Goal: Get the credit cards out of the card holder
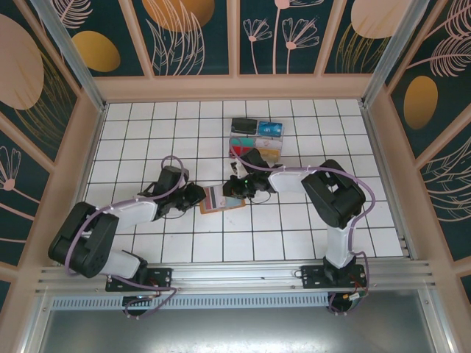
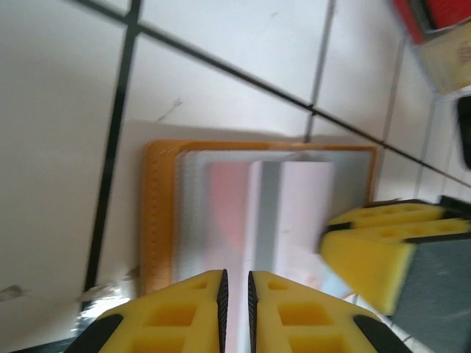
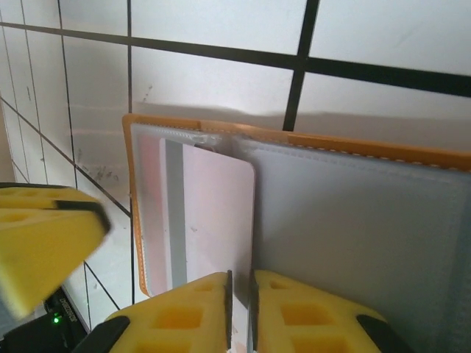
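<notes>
Left wrist view: the left gripper point(image 2: 235, 285) sat nearest the lens, its two yellow fingers drawn almost together with a thin slit between them; whether they clamped anything could not be told. Just beyond them the card holder point(image 2: 159, 213) lay open and flat on the white tiled table point(image 2: 59, 147), orange border around a grey inner face. A pink-and-white card point(image 2: 294, 213) lay across that face, blurred. Its right end met the yellow fingers point(image 2: 364, 261) of the right gripper, which stood close together. A red object point(image 2: 434, 15) showed at the top right corner, too blurred to name. Right wrist view: the right gripper point(image 3: 241, 285) was likewise nearly closed. This view gave what the other did not: the card point(image 3: 217, 213) sat slightly askew in the left pocket of the card holder point(image 3: 353, 220), its lower end running into the slit between the jaws. Pinched or merely lying there, I could not tell. One yellow finger point(image 3: 44, 243) of the left gripper stood at the left edge. Top view: both grippers point(image 1: 195, 197) point(image 1: 232, 189) met at the card holder point(image 1: 219, 198) from either side, near mid-table. Well beyond it lay four small card stacks point(image 1: 257, 138), black, blue, red and gold, close together.
</notes>
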